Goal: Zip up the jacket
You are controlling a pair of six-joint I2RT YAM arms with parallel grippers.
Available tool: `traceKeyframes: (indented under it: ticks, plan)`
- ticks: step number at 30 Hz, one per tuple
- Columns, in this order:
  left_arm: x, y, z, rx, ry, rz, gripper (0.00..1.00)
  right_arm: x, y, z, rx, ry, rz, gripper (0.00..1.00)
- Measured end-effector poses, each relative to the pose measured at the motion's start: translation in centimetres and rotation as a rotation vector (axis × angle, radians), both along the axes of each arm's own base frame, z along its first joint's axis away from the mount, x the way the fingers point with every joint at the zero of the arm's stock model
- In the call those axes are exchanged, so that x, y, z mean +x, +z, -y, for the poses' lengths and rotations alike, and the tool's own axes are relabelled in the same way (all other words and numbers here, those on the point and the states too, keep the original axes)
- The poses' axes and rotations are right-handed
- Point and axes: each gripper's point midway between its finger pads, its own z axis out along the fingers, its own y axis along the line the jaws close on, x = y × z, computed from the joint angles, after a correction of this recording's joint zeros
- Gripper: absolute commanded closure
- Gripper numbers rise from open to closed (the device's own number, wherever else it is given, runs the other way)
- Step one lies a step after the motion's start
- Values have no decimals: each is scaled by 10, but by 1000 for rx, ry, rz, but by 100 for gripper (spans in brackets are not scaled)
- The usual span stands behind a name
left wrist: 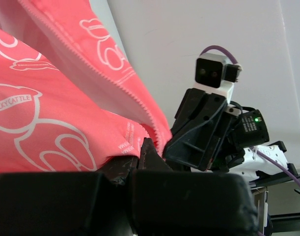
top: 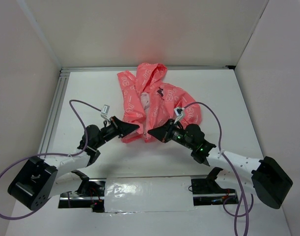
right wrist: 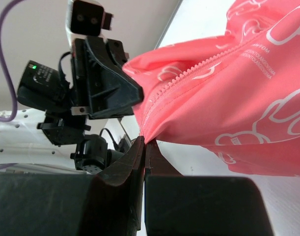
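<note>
The coral-pink jacket (top: 150, 98) with its white printed pattern lies crumpled at the table's middle, its hood toward the back, and a dark emblem (top: 161, 92) shows on it. My left gripper (top: 136, 127) is shut on the jacket's bottom hem at one front edge; in the left wrist view (left wrist: 141, 147) the zipper teeth (left wrist: 115, 83) run up from its tips. My right gripper (top: 150, 133) is shut on the other front edge's bottom corner (right wrist: 149, 139), with zipper teeth (right wrist: 189, 73) above it. The two grippers sit close together, tips facing.
White walls enclose the table on three sides. A metal rail (top: 54, 108) runs along the left edge. Purple cables (top: 81, 105) loop above both arms. A taped strip (top: 150, 194) lies at the near edge between the arm bases.
</note>
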Motion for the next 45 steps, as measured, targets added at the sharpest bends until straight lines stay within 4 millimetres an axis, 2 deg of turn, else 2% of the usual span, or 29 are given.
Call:
traceKeyframes:
  ticks: [6,14,45]
  plan:
    - [0,4,0,-10,-1,15,100,-1,-7,-2,-13,13,-14,100]
    - [2,-1,1,-5,-2,5,100,-2,-13,-5,-26,32,-28,100]
    - [0,1,2,-19,-11,-4,100,-2,-11,-8,-27,42,-18,100]
